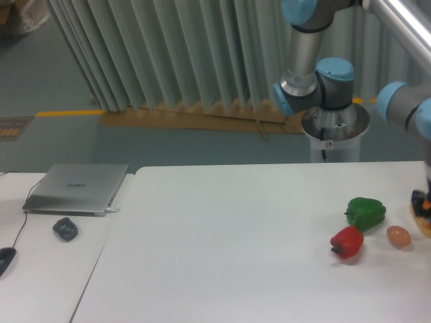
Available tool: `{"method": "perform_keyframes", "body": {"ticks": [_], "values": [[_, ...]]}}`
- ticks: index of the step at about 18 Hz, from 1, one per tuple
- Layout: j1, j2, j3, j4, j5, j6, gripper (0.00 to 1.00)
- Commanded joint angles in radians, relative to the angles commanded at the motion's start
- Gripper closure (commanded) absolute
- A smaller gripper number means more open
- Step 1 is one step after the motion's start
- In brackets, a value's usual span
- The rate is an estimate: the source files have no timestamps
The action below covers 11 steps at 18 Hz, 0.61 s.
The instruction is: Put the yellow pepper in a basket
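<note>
We see the end effector at the bench's right edge, mostly cut off; we cannot tell its grip. An orange-yellow sliver shows beneath it, possibly the yellow pepper. Green pepper, red pepper and egg sit nearby.

Peppers, egg, perhaps crowding right edge
</note>
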Motion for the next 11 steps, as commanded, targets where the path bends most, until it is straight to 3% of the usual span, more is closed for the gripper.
{"method": "perform_keyframes", "body": {"ticks": [6, 8, 11], "values": [[0.101, -0.064, -0.001, 0.009, -0.017, 0.428, 0.52], [0.129, -0.078, -0.041, -0.003, -0.012, 0.429, 0.47], [0.157, -0.092, -0.04, -0.009, -0.02, 0.432, 0.48]]}}
